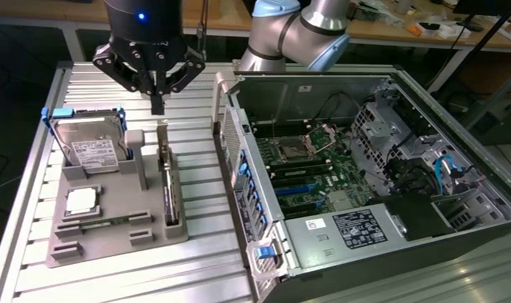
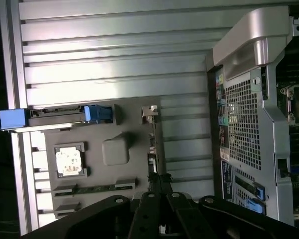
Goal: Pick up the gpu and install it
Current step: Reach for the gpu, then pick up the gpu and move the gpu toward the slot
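The gpu [image 1: 167,183] stands on edge in a slot of the grey holder [image 1: 112,243], a thin card with its silver bracket toward the far end. In the wrist view the gpu [image 2: 152,147] shows edge-on, bracket uppermost in the picture. My gripper [image 1: 158,106] hangs above the card's far end with its black fingers pressed together, holding nothing and apart from the card. From the wrist, the gripper [image 2: 158,183] tips meet over the card's edge.
The holder also carries a silver hard drive in a blue frame [image 1: 91,148], a processor chip [image 1: 81,201] and a narrow memory stick [image 1: 99,222]. An open computer case [image 1: 365,177] with its motherboard lies to the exterior view's right on the slatted metal table [image 1: 112,278].
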Tool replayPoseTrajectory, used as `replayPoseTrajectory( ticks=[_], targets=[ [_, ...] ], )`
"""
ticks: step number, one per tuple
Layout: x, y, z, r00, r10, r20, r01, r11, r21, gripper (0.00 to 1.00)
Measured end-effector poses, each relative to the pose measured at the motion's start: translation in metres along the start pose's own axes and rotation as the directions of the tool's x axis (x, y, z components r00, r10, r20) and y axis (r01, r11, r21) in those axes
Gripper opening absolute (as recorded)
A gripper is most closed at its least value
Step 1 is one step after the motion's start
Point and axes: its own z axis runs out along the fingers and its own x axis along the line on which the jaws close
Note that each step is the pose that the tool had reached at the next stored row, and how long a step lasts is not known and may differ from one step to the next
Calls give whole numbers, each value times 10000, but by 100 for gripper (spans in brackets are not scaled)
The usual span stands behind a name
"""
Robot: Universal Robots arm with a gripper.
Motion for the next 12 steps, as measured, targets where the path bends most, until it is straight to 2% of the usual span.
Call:
replayPoseTrajectory(
  ticks=[2, 12],
  targets=[
    [58, -5, -1, 10000, 0, 0, 0, 10000, 0, 11],
    [59, -6, -1, 10000, -1, 0, 1, 10000, 0, 11]
  ],
)
